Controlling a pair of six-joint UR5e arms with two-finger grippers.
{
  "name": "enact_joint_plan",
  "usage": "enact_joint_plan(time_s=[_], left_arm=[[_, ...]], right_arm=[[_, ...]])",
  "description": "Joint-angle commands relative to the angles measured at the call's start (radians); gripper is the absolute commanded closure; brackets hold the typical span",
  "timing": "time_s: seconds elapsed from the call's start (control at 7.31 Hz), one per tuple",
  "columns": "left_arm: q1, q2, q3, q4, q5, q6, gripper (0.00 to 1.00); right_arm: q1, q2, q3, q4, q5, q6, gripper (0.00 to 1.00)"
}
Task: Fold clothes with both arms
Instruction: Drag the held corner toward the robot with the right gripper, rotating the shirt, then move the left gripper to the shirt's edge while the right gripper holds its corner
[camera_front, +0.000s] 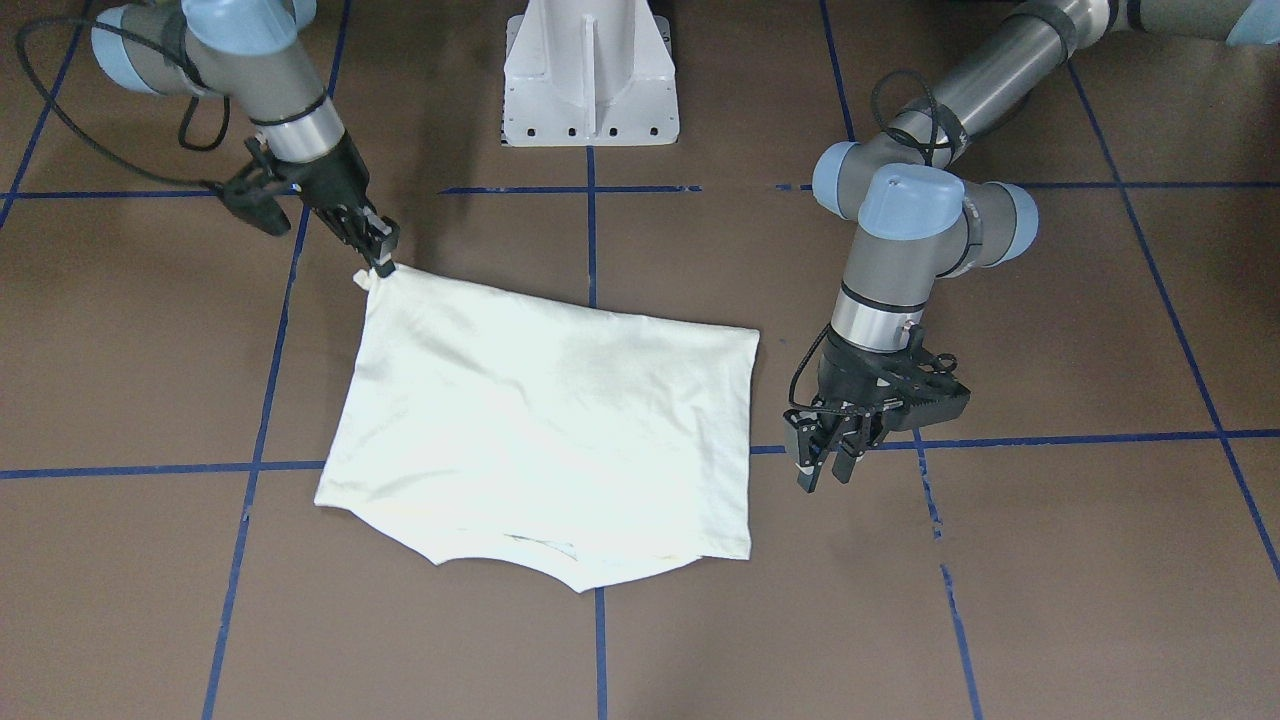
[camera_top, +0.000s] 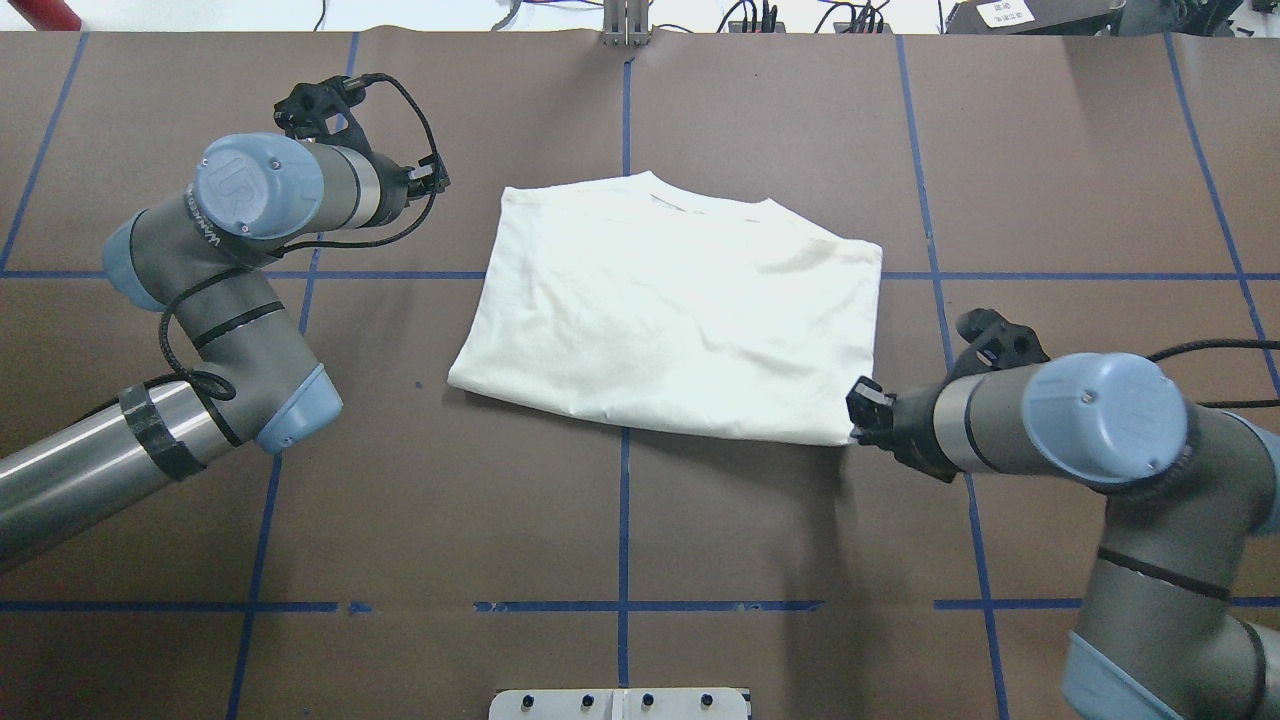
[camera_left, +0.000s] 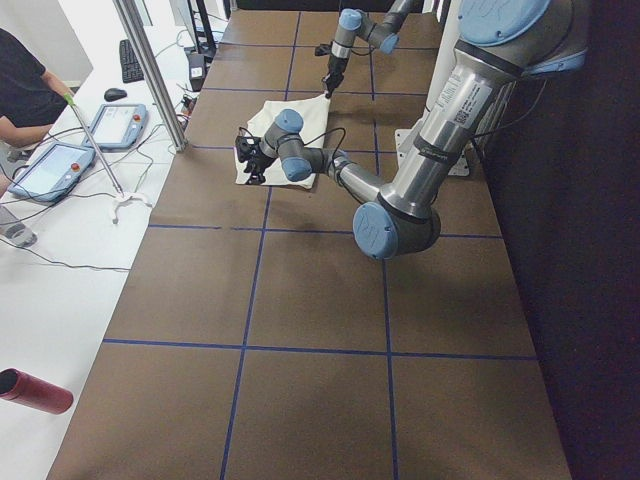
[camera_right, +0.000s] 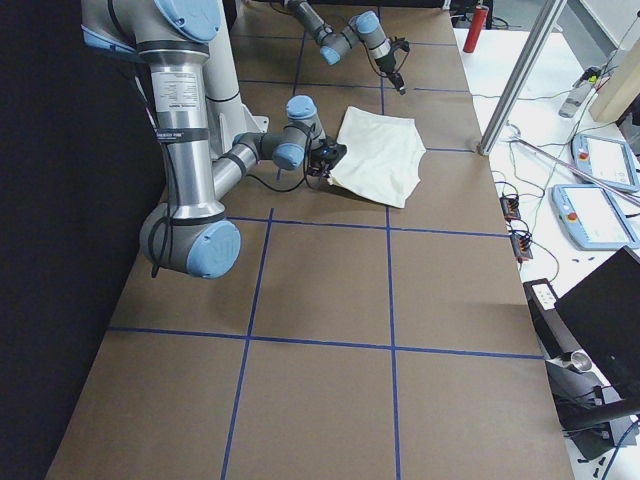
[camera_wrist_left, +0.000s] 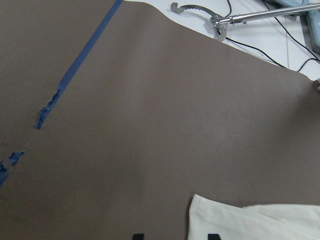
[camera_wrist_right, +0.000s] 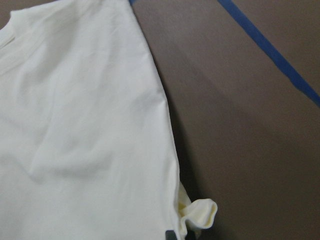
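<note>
My black right gripper (camera_front: 381, 262) is closed on the 4 o'clock corner of the cream folded cloth T-shirt (camera_top: 670, 300) at mid-table, so I think my black left gripper (camera_front: 823, 480), open and empty near its 10 o'clock, should pinch the 8 o'clock corner before both lift.

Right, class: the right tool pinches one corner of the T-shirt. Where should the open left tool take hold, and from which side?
Probably the T-shirt at its near corner on the robot's left, approached from the left over bare table. It mirrors the corner the right tool pinches, so that edge would lift evenly; the left tool hangs open outside that side.
</note>
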Motion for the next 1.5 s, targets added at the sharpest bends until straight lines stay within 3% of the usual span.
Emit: enact_joint_plan(time_s=[0.0, 0.14, 0.27, 0.41, 0.55, 0.68, 0.96, 1.37], left_arm=[[0.013, 0.045, -0.120, 0.005, -0.089, -0.004, 0.47], [0.014, 0.081, -0.175, 0.007, -0.212, -0.006, 0.48], [0.017, 0.080, -0.204, 0.011, -0.248, -0.025, 0.44], [0.017, 0.082, -0.230, 0.010, -0.357, -0.032, 0.35], [0.040, 0.086, -0.237, 0.012, -0.380, -0.047, 0.29], [0.096, 0.091, -0.234, 0.018, -0.374, -0.137, 0.31], [0.227, 0.082, -0.215, 0.095, -0.199, -0.170, 0.38], [0.237, 0.080, -0.174, 0.113, -0.182, -0.168, 0.40]], right_arm=[[-0.203, -0.085, 0.139, -0.002, 0.060, 0.179, 1.00], [-0.271, -0.084, 0.139, 0.000, 0.053, 0.190, 0.91], [-0.276, -0.082, 0.141, 0.000, 0.042, 0.194, 0.39], [-0.258, -0.082, 0.148, -0.002, 0.036, 0.190, 0.00], [-0.204, -0.081, 0.147, 0.000, 0.036, 0.184, 0.00], [-0.114, -0.078, 0.144, 0.000, 0.036, 0.173, 0.00], [0.008, -0.034, 0.101, 0.000, 0.034, 0.043, 0.00], [0.042, 0.017, 0.055, -0.002, 0.034, 0.019, 0.00]])
